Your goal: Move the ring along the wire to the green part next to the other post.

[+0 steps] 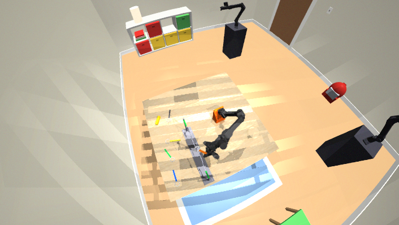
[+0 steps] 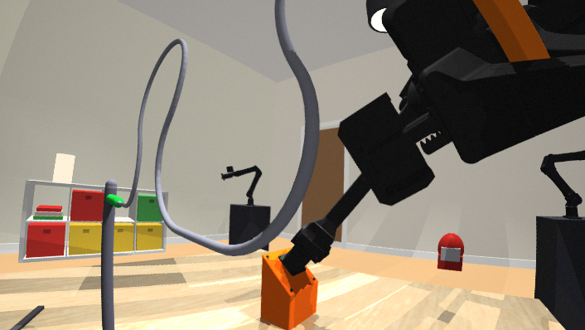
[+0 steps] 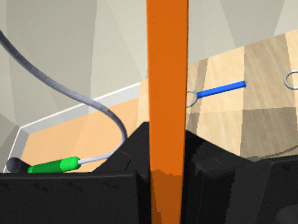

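Observation:
My gripper (image 1: 205, 152) (image 3: 154, 131) is shut on the orange handle (image 1: 202, 151) (image 2: 513, 33) (image 3: 168, 75). The pale ring (image 1: 196, 148) is at the handle's far end, over the middle stretch of the grey base (image 1: 199, 161); it is out of frame in the wrist view and not visible in the exterior view. Whether it touches the wire is too small to tell. The grey wire (image 2: 311, 124) (image 3: 75, 93) bends in tall curves. One green part (image 1: 185, 123) (image 2: 114, 201) is at the far post (image 2: 108, 257); the other green part (image 1: 207, 174) is at the base's front end. A green part (image 3: 55, 165) shows in the wrist view.
A blue-handled ring tool (image 1: 174, 176) (image 3: 220, 90), a green one (image 1: 168, 153), a yellow one (image 1: 175, 140) and a dark one (image 1: 169, 113) lie left of the base. A yellow piece (image 1: 157, 120) lies near the table's left edge. The arm's orange mount (image 1: 217, 116) (image 2: 286, 294) stands behind.

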{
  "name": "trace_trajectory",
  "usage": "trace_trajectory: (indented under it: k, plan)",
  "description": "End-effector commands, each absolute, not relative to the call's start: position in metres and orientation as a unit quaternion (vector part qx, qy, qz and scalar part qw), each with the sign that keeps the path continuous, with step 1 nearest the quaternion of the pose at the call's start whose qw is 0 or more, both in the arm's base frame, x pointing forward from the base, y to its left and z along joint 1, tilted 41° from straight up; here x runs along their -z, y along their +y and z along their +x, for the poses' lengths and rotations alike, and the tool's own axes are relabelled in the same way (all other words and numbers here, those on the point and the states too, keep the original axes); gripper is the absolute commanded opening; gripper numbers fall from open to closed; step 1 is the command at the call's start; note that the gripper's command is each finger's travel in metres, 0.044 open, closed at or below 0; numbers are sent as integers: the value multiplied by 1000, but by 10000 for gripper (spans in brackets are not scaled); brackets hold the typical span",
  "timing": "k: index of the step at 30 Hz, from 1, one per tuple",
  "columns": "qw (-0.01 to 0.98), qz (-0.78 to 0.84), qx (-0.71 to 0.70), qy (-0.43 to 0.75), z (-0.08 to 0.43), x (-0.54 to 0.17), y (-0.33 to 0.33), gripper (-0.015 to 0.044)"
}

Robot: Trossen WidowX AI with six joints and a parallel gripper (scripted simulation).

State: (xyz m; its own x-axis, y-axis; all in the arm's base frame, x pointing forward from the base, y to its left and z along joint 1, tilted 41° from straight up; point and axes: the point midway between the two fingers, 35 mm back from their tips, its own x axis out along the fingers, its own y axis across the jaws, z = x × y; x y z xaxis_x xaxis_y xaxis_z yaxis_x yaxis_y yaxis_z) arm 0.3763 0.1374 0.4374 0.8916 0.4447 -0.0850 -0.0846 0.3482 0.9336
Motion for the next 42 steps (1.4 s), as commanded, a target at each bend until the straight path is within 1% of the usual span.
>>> trace_trajectory:
  k: [1,42]
  plan:
    - [790,567,-171,158,375,-440,138,-150]
    - [616,753,-213,95,375,-458,140,-150]
